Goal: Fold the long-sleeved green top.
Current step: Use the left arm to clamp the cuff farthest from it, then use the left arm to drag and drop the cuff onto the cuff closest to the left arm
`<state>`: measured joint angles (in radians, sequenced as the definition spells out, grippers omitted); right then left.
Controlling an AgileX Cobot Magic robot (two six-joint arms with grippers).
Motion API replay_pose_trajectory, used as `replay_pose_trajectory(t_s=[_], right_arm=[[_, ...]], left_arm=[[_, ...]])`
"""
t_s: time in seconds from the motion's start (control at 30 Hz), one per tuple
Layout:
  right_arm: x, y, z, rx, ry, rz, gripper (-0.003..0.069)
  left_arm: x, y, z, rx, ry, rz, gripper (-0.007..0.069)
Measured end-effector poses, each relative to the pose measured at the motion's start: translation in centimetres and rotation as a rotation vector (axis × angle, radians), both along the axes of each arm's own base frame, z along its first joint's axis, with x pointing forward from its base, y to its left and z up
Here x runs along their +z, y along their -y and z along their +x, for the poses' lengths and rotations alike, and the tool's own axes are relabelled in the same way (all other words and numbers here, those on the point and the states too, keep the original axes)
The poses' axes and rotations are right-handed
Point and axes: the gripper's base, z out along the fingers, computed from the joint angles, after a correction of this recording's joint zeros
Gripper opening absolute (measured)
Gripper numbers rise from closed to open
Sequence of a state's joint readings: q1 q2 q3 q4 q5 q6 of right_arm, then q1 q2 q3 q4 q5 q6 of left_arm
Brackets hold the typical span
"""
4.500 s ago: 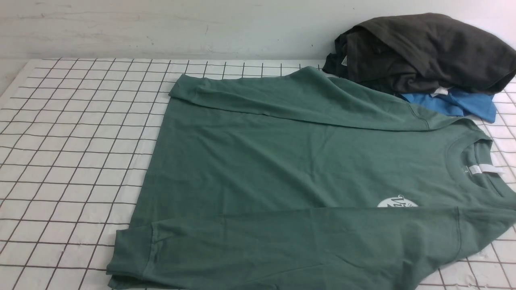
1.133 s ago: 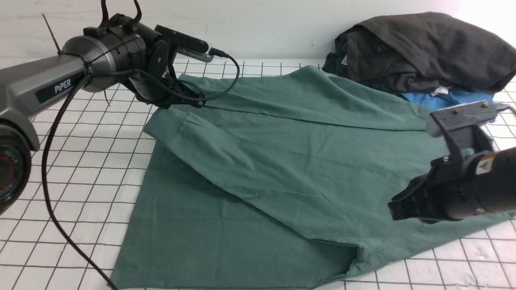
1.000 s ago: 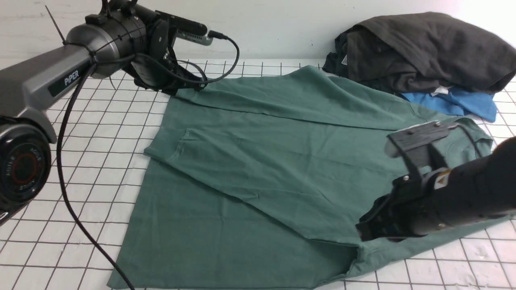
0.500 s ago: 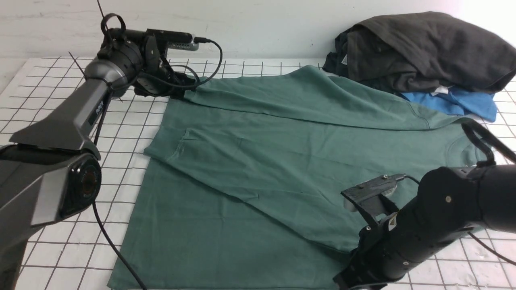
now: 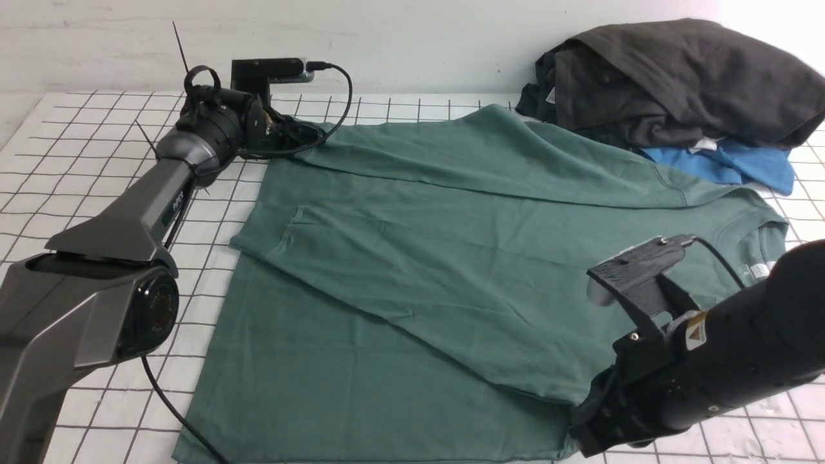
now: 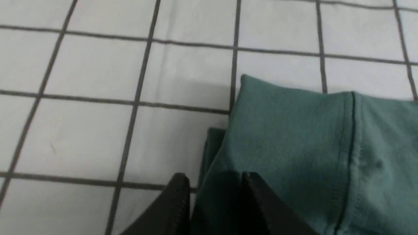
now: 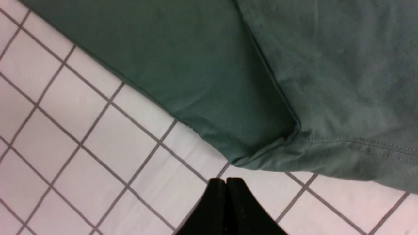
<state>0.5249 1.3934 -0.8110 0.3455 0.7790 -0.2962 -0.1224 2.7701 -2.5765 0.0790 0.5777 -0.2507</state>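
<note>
The green long-sleeved top lies spread on the checked table, neck and white label to the right. Its near sleeve lies slanted across the body, cuff at the left. The far sleeve is folded along the back edge. My left gripper is low at that far cuff. In the left wrist view the left gripper is part open, one finger each side of the cuff's edge, a thin gap showing. My right gripper is shut and empty over bare table by the top's near edge.
A dark charcoal garment is heaped on a blue one at the back right, touching the top's shoulder. A wall runs just behind the table. The left arm's cable trails over the near left squares.
The left arm has stretched and dropped to the far sleeve's cuff, its jaws now part open round the cuff. The right arm has come down to the near edge.
</note>
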Motion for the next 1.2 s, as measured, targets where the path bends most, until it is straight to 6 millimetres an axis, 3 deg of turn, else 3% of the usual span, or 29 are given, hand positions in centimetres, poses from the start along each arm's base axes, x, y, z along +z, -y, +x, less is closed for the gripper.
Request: replay_pose_trajectory(t_s=[0.13,0.2,0.27,0.3,0.37,0.47,0.6,0.8,0.9,0.93,1.03,1.1,1.2], right_arm=[[0.1,0.0,0.0,0.001,0.004,-0.001,-0.0007],[0.0,0.0,0.0,0.001,0.005,-0.003,-0.0007],[0.2,0.1,-0.1,0.003,0.012,-0.002,-0.0007],[0.2,0.1,-0.1,0.003,0.012,-0.002,-0.0007],[0.7,0.3,-0.2,0.008,0.038,0.0,-0.0007],[1.3,0.5,-0.3,0.018,0.079,-0.008,-0.0007],[2.0,1.0,-0.3,0.04,0.149,-0.039,-0.0007],[2.8,1.9,0.2,0.042,0.278,-0.125,-0.0007],[3.0,2.5,0.5,-0.03,0.297,-0.158,-0.0007],[3.0,2.5,0.5,-0.032,0.3,-0.162,-0.0007],[3.1,2.8,0.6,-0.061,0.314,-0.182,-0.0007],[3.2,2.9,0.8,-0.054,0.338,-0.195,-0.0007],[3.2,2.9,0.9,-0.052,0.351,-0.201,-0.0007]], left_arm=[[0.7,0.1,-0.1,-0.035,-0.008,0.045,0.0059],[2.0,0.2,-0.2,-0.06,-0.003,0.077,0.0016],[4.8,0.5,-0.5,-0.089,0.017,0.111,0.0004],[5.0,0.5,-0.5,-0.089,0.021,0.11,0.0004],[9.8,0.7,-1.4,-0.11,0.054,0.134,0.0002],[14.2,0.7,-3.2,-0.118,0.024,0.112,0.0002],[16.6,0.7,-5.8,-0.174,-0.131,0.129,0.0002],[16.9,1.7,-8.0,-0.273,-0.272,0.096,0.0002],[15.9,3.0,-11.3,-0.313,-0.435,0.113,0.0002],[15.7,3.1,-11.5,-0.317,-0.444,0.117,0.0002],[12.8,3.5,-14.6,-0.312,-0.614,0.166,0.0002],[11.7,3.3,-15.6,-0.285,-0.667,0.188,0.0002],[12.3,3.4,-16.1,-0.272,-0.659,0.206,0.0002]])
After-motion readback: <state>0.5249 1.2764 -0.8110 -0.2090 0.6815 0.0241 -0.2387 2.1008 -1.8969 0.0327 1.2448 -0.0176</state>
